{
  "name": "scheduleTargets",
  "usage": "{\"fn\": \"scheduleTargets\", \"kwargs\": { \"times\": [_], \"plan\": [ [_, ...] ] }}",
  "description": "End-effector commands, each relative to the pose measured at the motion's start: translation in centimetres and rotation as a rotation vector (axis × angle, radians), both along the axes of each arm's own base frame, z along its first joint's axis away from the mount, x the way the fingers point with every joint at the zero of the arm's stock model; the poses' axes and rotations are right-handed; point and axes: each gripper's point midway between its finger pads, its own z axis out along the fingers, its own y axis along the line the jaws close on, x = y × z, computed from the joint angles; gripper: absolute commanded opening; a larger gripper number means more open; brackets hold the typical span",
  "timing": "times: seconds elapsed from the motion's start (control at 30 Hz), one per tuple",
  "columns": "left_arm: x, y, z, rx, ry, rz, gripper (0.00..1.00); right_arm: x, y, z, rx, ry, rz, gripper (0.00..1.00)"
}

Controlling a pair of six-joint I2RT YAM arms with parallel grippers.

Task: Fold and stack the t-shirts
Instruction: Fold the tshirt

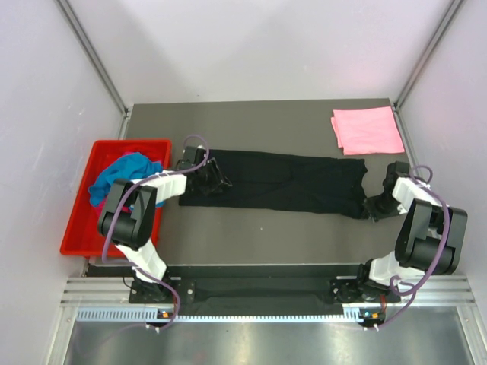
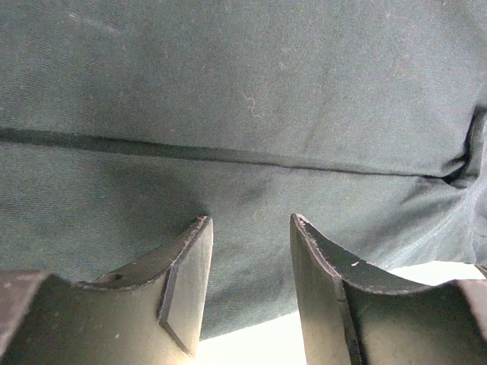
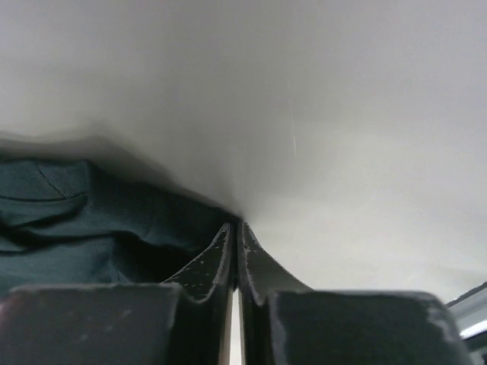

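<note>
The black t-shirt (image 1: 281, 182) lies as a long band across the middle of the table. My left gripper (image 1: 215, 176) is over its left end, open, and the dark cloth (image 2: 243, 114) fills the view beyond the fingertips (image 2: 199, 228). My right gripper (image 1: 378, 204) is at the shirt's right end. It is shut, its tips (image 3: 236, 226) pinched at the edge of the bunched black cloth (image 3: 84, 220). A light pink t-shirt (image 1: 367, 130) lies folded at the back right corner. The turquoise t-shirt (image 1: 129, 171) is crumpled in the tray.
A red plastic tray (image 1: 80, 220) stands at the left edge of the table, beside the left arm. Grey walls close in the back and both sides. A metal rail runs along the near edge by the arm bases.
</note>
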Motion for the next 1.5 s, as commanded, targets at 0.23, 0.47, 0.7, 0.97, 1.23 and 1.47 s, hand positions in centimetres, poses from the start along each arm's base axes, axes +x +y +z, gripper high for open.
{"fn": "scheduleTargets", "kwargs": {
  "times": [0.23,0.47,0.7,0.97,1.23,1.47],
  "plan": [
    [-1.5,3.9,-3.9,0.178,0.065,0.087,0.51,-2.0,-5.9,1.4,-0.263,0.09,0.04,0.0],
    [-1.8,2.5,-3.0,0.104,0.063,0.061,0.5,-1.9,-6.4,1.1,-0.281,0.108,0.101,0.0],
    [-1.2,0.9,3.0,0.008,-0.02,0.023,0.52,-2.8,-6.2,1.3,-0.268,0.147,0.134,0.09],
    [0.4,1.2,5.5,0.057,-0.081,-0.038,0.54,-0.5,-6.8,6.7,-0.315,0.007,0.169,0.26],
    [0.3,2.0,4.4,0.103,-0.053,-0.053,0.53,4.5,1.5,7.2,-0.045,-0.265,0.628,0.22],
    [0.9,4.3,5.4,0.192,-0.077,0.012,0.53,1.0,0.4,1.4,-0.058,-0.072,0.514,0.12]
  ]
}}
